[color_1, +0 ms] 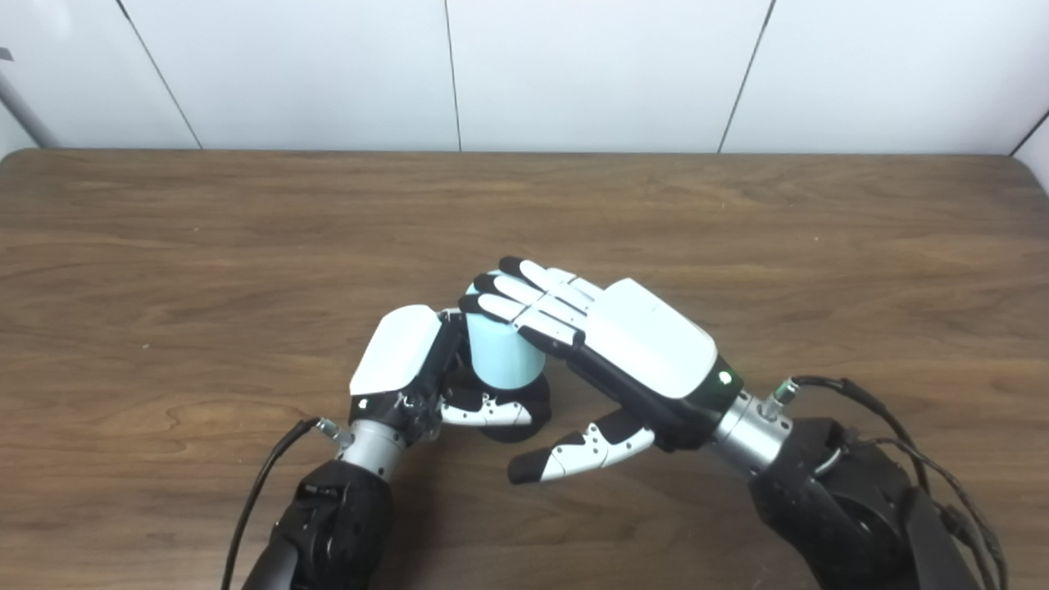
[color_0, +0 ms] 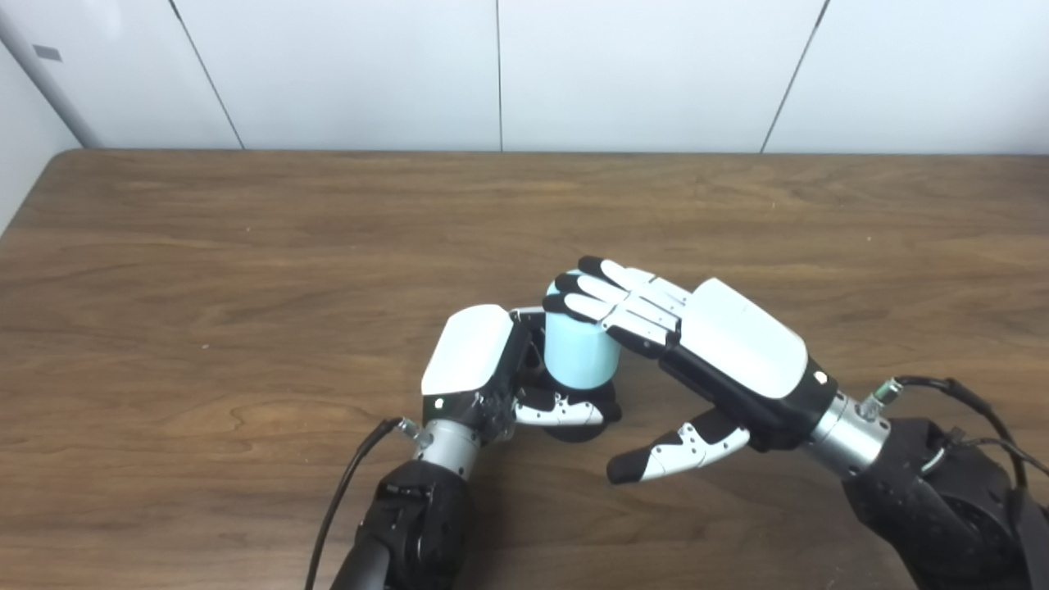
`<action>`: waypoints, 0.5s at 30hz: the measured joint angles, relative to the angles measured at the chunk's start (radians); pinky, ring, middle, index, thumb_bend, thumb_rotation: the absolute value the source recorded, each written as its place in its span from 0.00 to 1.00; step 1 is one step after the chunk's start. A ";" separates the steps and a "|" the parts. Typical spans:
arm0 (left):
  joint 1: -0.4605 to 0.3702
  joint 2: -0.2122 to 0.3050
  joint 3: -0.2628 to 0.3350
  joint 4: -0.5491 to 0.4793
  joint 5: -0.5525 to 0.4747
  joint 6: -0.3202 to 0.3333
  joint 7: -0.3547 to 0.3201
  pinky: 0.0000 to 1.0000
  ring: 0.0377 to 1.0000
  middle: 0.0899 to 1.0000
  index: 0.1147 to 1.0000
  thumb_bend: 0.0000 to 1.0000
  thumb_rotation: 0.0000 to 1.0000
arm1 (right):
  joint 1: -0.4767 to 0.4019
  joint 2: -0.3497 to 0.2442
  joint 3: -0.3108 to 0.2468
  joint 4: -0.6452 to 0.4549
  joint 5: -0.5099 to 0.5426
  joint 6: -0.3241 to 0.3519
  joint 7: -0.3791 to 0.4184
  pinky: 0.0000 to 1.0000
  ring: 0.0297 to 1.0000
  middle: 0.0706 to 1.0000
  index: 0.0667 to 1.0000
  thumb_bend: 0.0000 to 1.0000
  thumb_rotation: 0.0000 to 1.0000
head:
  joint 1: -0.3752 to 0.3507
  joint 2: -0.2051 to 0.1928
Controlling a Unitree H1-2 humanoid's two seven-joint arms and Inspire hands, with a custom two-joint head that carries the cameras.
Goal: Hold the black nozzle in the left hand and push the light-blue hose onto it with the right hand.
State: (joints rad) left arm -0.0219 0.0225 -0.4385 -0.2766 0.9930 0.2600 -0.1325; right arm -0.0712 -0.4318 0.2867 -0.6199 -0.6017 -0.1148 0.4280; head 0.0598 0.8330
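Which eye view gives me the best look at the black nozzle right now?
Neither is good, but the left eye view is slightly better: the nozzle shows as a dark base under the hose, below the left hand thumb. In the right eye view, the thumb and hose cover about as much of it.

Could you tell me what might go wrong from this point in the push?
The right hand presses flat fingers on top of the light-blue hose with its thumb away from it, so the upright hose could tip or slide sideways. The left hand hides most of the black nozzle, so alignment is unclear; an off-axis push could jam.
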 measured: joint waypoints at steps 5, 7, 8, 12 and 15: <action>0.000 0.000 0.000 0.000 0.000 0.000 -0.001 0.42 0.46 0.39 0.44 0.52 0.00 | 0.000 0.000 0.001 0.000 0.000 0.001 0.000 0.91 0.95 0.92 0.91 0.57 1.00 | 0.000 0.000; 0.000 0.000 0.000 0.000 0.000 0.000 -0.001 0.42 0.46 0.39 0.44 0.52 0.00 | -0.001 0.000 0.001 0.000 0.000 0.002 0.000 0.90 0.95 0.92 0.91 0.57 1.00 | 0.000 0.000; 0.000 0.000 0.000 0.000 0.000 0.000 -0.001 0.42 0.46 0.40 0.44 0.52 0.00 | -0.001 0.000 0.001 0.000 0.000 0.002 0.000 0.90 0.95 0.92 0.91 0.57 1.00 | 0.000 0.000; 0.000 0.000 0.000 0.000 0.000 0.000 -0.001 0.43 0.47 0.40 0.44 0.52 0.00 | -0.001 0.000 0.002 -0.001 -0.004 0.002 0.000 0.90 0.94 0.91 0.90 0.58 1.00 | 0.000 0.000; 0.000 0.000 0.000 0.000 0.000 0.000 -0.001 0.42 0.47 0.40 0.44 0.52 0.00 | -0.001 0.000 0.004 -0.002 -0.016 0.001 0.000 0.90 0.94 0.91 0.89 0.58 1.00 | 0.000 0.003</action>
State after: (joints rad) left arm -0.0221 0.0225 -0.4386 -0.2769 0.9931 0.2599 -0.1333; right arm -0.0720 -0.4319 0.2904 -0.6219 -0.6172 -0.1143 0.4279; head 0.0598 0.8360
